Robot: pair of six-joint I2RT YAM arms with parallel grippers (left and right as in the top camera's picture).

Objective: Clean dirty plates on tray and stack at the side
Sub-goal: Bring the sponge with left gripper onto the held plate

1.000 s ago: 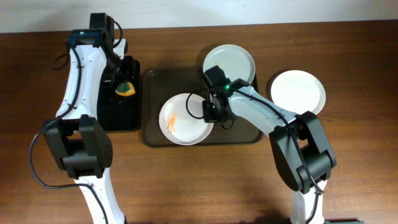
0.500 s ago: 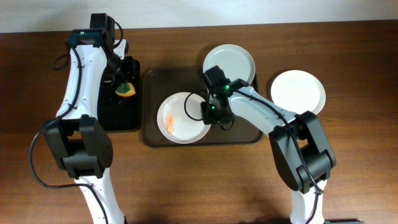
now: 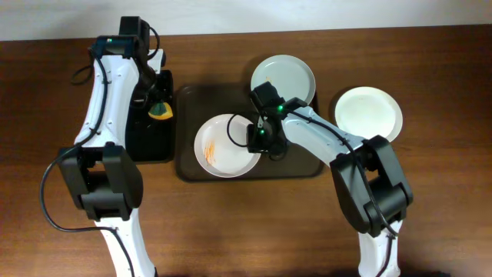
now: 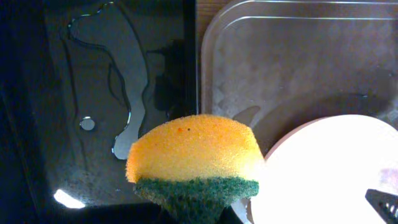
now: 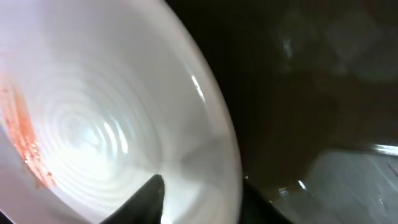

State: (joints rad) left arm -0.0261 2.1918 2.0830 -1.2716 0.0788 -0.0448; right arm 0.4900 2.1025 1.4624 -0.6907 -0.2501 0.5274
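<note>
A white plate [image 3: 223, 148] with orange smears lies at the left of the dark brown tray [image 3: 188, 168]. My right gripper [image 3: 257, 138] stands open at its right rim. In the right wrist view one finger [image 5: 148, 200] is over the plate [image 5: 93, 112] and the other is outside the rim, with a gap showing. A clean plate [image 3: 282, 76] rests on the tray's back right corner. A third plate [image 3: 367, 114] lies on the table to the right. My left gripper [image 3: 157, 106] is shut on a yellow and green sponge [image 4: 193, 149], above the black tray [image 3: 146, 146].
The black tray [image 4: 93, 93] holds a puddle of water and stands just left of the brown tray [image 4: 298, 62]. Bare wooden table surrounds both trays. My two arms reach in from the near side.
The smeared plate has slid slightly left on the tray. My right gripper's jaws have come apart around its rim. My left arm has shifted a little right with the sponge.
</note>
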